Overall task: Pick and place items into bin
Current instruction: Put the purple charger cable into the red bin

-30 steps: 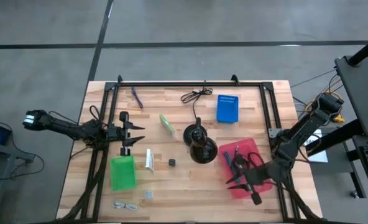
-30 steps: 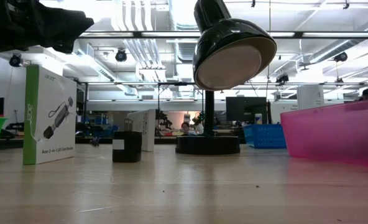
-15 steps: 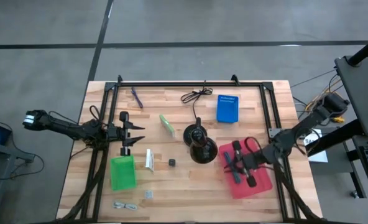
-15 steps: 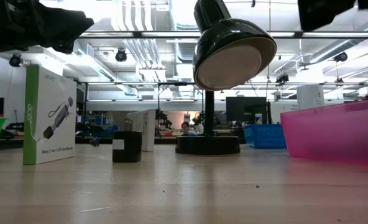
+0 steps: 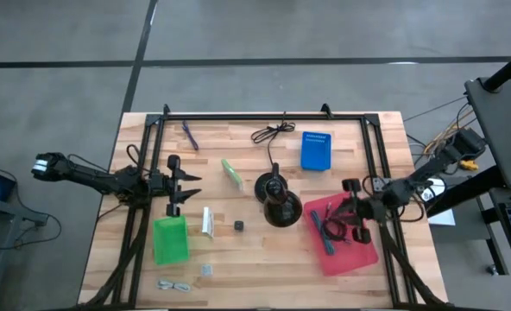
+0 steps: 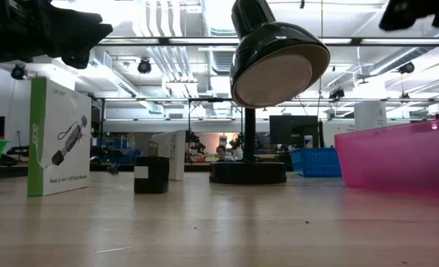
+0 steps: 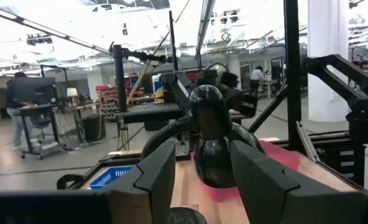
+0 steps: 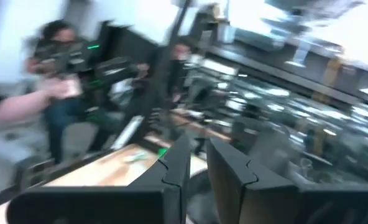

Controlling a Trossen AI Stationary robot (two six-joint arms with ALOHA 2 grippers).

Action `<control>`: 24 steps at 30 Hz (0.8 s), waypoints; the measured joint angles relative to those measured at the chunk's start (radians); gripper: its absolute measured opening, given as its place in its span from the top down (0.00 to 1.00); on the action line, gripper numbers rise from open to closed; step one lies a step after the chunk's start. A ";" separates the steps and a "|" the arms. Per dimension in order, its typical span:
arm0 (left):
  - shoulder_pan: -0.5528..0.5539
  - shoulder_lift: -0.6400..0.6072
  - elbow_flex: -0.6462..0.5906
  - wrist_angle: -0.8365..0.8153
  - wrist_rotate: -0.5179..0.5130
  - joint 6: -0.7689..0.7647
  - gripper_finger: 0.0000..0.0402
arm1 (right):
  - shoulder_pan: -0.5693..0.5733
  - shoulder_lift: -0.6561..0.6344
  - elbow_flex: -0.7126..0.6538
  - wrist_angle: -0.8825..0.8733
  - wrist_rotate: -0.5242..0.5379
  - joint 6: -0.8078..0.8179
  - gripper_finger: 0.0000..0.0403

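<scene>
Right gripper slightly apart over pink bin holding teal pen, left gripper apart

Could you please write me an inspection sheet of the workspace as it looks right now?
Surface: wooden table inside a black frame.
Job's things: red bin holds a teal pen and something dark; still out are purple pen, coiled black cable, black cube, green and white packet, white packet, clear bits.
Clutter: black desk lamp, blue box, green box.
Grippers: left gripper open, empty, at the left frame; right gripper slightly open, empty, over the bin.
Cables: arm cabling at both table sides.
Surroundings: workshop with benches; people in the wrist views' background.
</scene>
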 joint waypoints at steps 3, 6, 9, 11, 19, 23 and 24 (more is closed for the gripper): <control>0.000 0.010 0.000 0.000 0.000 0.000 0.65 | -0.028 -0.026 -0.028 0.021 0.065 0.025 0.89; 0.000 0.021 0.000 0.003 0.000 0.000 0.65 | -0.052 -0.043 -0.021 -0.013 0.067 0.036 0.89; 0.000 0.030 0.000 0.003 0.000 -0.001 0.65 | -0.062 -0.042 -0.017 -0.017 0.069 0.029 0.89; 0.000 0.039 0.000 0.003 0.000 -0.001 0.65 | -0.062 -0.032 -0.016 -0.017 0.068 0.024 0.89; 0.000 0.094 0.000 0.005 0.004 -0.001 0.65 | -0.062 0.013 -0.016 -0.028 0.073 -0.044 0.89; 0.000 0.118 0.000 0.004 0.004 -0.002 0.65 | -0.062 0.020 -0.014 -0.027 0.073 -0.099 0.89; 0.000 0.124 0.000 0.004 0.004 -0.009 0.65 | -0.062 0.020 -0.013 -0.027 0.073 -0.099 0.89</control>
